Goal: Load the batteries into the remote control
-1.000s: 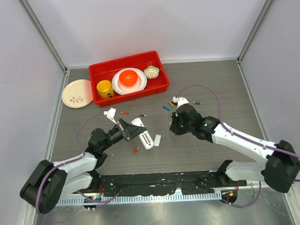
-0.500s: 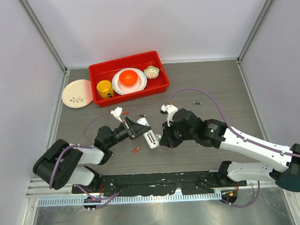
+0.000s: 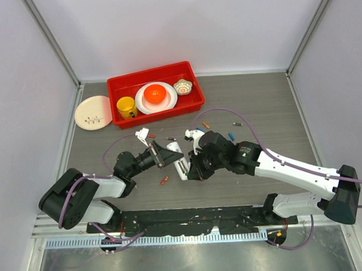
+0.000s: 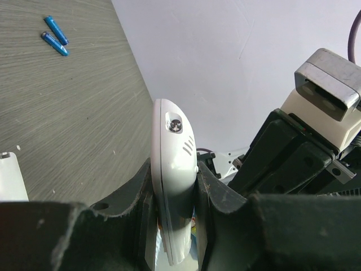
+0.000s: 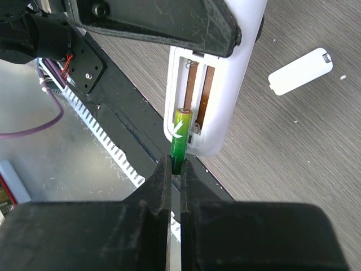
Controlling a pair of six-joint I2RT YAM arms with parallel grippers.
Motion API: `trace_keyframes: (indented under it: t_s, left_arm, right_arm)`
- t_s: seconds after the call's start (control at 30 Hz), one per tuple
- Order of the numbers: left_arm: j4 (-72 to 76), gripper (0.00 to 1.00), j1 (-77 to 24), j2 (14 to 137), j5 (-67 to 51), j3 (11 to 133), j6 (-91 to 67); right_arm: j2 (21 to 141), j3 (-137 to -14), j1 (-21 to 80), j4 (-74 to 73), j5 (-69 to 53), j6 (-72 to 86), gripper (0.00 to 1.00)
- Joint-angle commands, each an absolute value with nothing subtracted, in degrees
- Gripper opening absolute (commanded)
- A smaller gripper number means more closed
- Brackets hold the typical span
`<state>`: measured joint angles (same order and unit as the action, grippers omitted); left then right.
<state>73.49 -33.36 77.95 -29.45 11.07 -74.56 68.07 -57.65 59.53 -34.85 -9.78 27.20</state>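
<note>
Remote control (image 5: 231, 96), a slim white plastic oblong clamped by left gripper (image 4: 175, 192), lies directly ahead of right gripper (image 5: 176, 169), open bay parallel to its pinched green cylindrical battery (image 5: 181, 132).

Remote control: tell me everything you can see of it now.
The remote control is a slim white plastic oblong with rounded ends, clamped edgewise in the left pincer. Its battery bay is open and empty, metal contacts showing; its cover lies apart on the table. A green battery, held by the right pincer, stands at the bay's near end; contact is unclear.
</note>
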Motion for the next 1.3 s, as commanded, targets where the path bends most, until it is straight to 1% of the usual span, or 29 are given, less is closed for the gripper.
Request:
trace_keyframes:
  t_s: [0.0, 0.8, 1.27]
  left_arm:
    - [88.59, 0.0, -33.92, 76.9, -30.67, 12.48, -73.92]
    - [88.51, 0.0, -36.12, 76.29, -29.01, 12.13, -74.09]
    - [88.59, 0.0, -37.88, 72.86, -27.78, 12.13, -75.23]
  right_arm:
    - [69.08, -60.56, 59.85, -32.87, -10.11, 27.25, 0.01]
    - [73.91, -62.14, 59.85, -29.97, -7.21, 28.48, 0.01]
    - [75.41, -62.67, 58.98, -30.32, -8.61, 29.53, 0.01]
